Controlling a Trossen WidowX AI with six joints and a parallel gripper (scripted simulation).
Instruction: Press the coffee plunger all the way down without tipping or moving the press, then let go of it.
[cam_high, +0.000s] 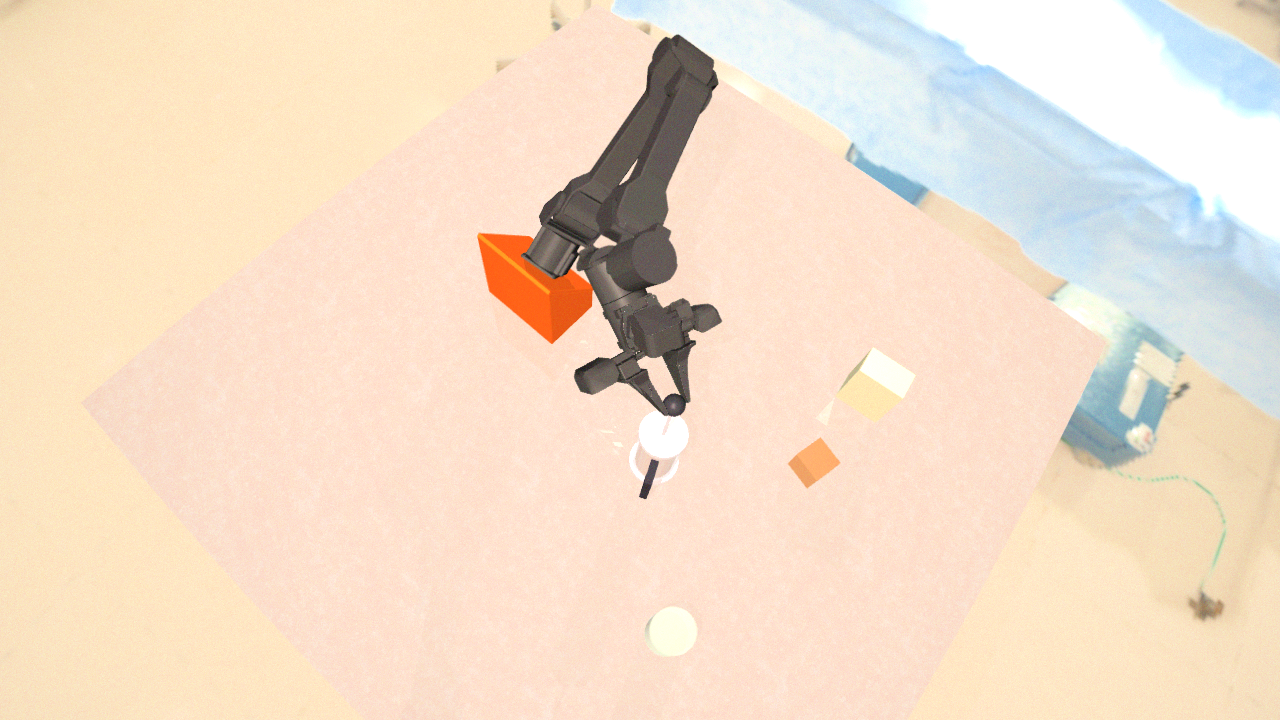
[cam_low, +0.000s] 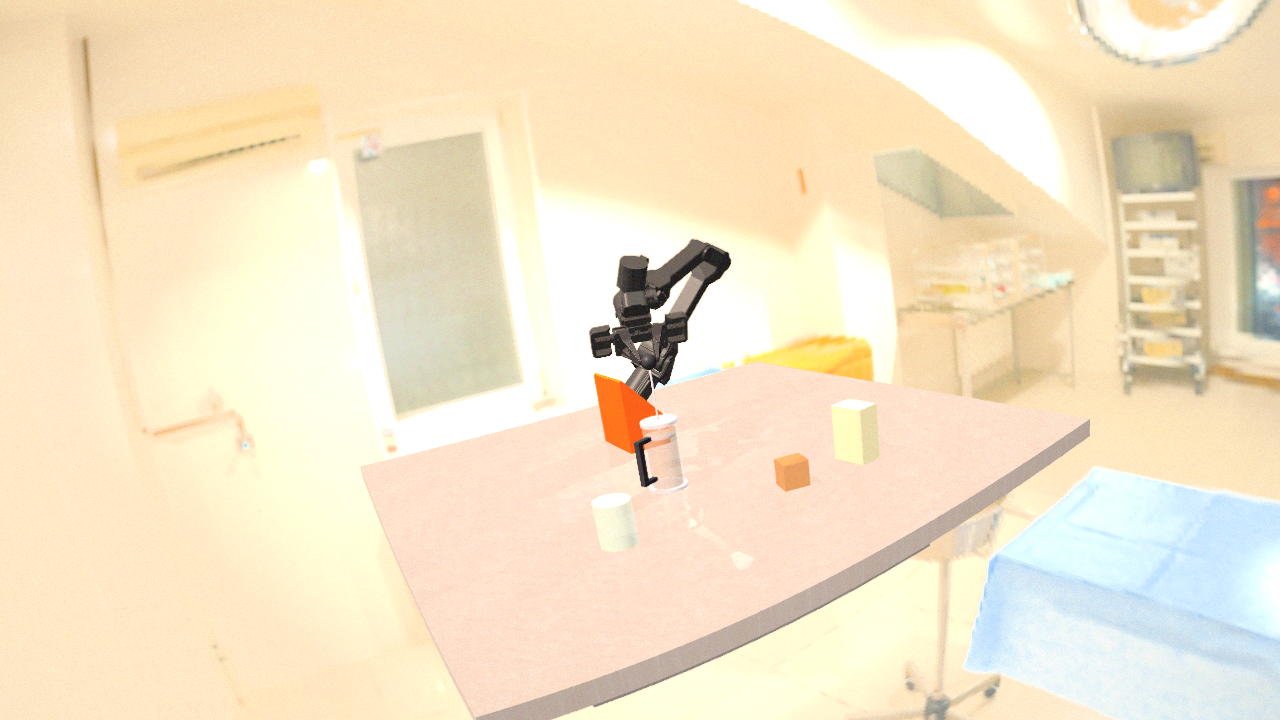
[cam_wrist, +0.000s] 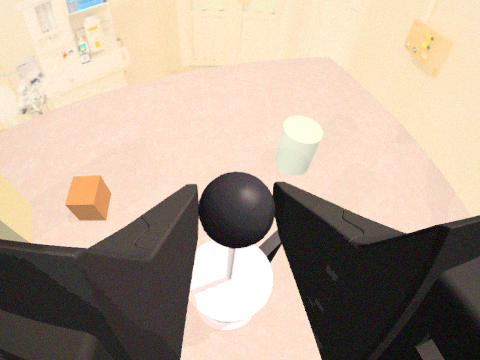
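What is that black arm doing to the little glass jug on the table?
The arm's gripper is shut on the black knob at the top of a coffee press. The knob stands well above the press's white lid on its thin rod, so the plunger is not pushed down yet. The press stands upright on the table, among a few blocks that nothing is touching.
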